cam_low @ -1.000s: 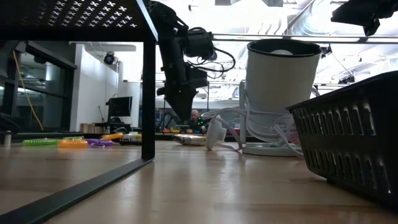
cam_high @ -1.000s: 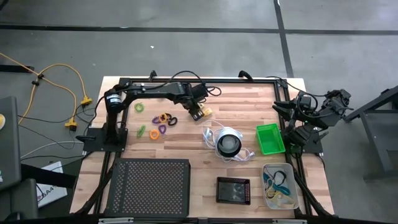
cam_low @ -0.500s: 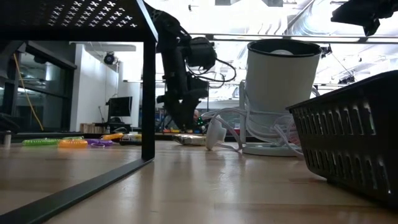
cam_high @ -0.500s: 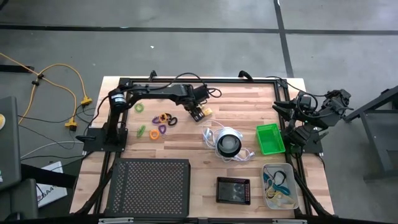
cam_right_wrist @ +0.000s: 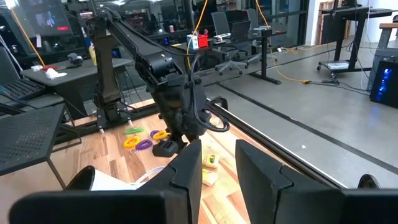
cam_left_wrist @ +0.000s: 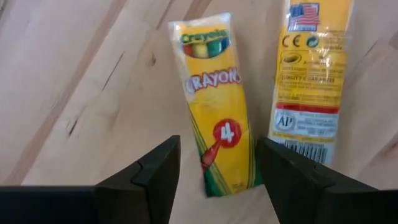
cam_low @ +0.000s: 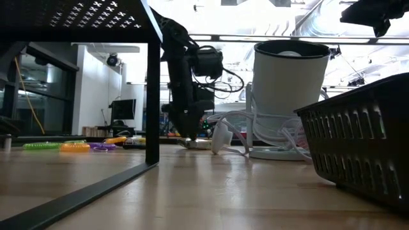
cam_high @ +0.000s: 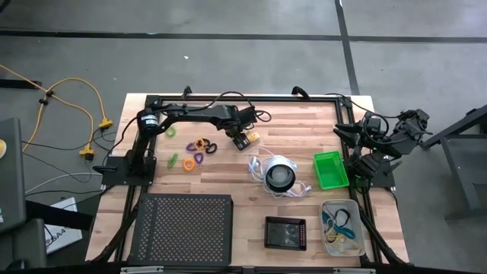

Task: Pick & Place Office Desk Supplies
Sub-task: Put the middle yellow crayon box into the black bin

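Two yellow crayon packs lie flat on the wooden table, side by side at the far middle. One pack (cam_left_wrist: 214, 112) faces up and the other (cam_left_wrist: 311, 74) shows its back label; both also show in the high view (cam_high: 252, 137). My left gripper (cam_left_wrist: 217, 180) (cam_high: 242, 139) points steeply down, open. Its fingers stand on either side of the face-up pack's near end, low over the table (cam_low: 190, 134). Small coloured loops (cam_high: 195, 149) lie to the left of it. My right gripper (cam_right_wrist: 219, 168) (cam_high: 342, 131) waits at the table's right edge, open with nothing between its fingers.
A round white-and-black object with a white cord (cam_high: 280, 176) stands right of centre, beside a green tray (cam_high: 330, 169). A clear tray (cam_high: 342, 226) holding cords, a small black tray (cam_high: 285, 232) and a black perforated stand (cam_high: 183, 227) line the near edge.
My left gripper has sunk straight down toward the crayon packs, still pointing steeply down. The packs have not moved.
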Controlling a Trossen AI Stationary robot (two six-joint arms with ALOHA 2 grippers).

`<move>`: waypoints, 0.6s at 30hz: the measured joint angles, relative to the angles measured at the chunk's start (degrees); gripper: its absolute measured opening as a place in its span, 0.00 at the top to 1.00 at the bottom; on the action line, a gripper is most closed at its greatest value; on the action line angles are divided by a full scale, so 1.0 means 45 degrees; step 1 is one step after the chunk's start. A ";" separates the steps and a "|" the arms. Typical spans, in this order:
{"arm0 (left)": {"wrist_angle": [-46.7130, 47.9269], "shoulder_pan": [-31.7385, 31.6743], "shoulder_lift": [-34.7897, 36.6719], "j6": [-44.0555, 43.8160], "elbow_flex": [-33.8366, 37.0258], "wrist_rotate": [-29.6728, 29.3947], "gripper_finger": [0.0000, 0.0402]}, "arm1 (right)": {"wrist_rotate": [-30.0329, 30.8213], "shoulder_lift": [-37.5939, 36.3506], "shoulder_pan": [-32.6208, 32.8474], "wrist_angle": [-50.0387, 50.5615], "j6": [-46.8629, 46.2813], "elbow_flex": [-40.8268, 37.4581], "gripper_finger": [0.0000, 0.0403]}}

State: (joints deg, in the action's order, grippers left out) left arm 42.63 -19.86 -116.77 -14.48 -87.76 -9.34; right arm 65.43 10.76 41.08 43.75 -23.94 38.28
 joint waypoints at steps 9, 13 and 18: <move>-0.0249 -0.0075 -0.0258 -0.0087 0.0000 0.0062 0.49 | -0.0005 0.0003 0.0004 0.0005 0.0004 0.0000 0.79; -0.0234 -0.0196 -0.0276 -0.0092 -0.0021 0.0057 0.49 | -0.0004 0.0000 0.0004 0.0000 0.0005 0.0000 0.79; -0.0238 -0.0257 -0.0278 -0.0125 -0.0021 0.0150 0.49 | 0.0000 0.0000 -0.0001 0.0000 0.0001 0.0000 0.79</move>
State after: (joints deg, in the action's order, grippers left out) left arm 41.56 -21.02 -118.02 -15.04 -87.85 -8.67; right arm 65.43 10.76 41.08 43.75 -23.94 38.28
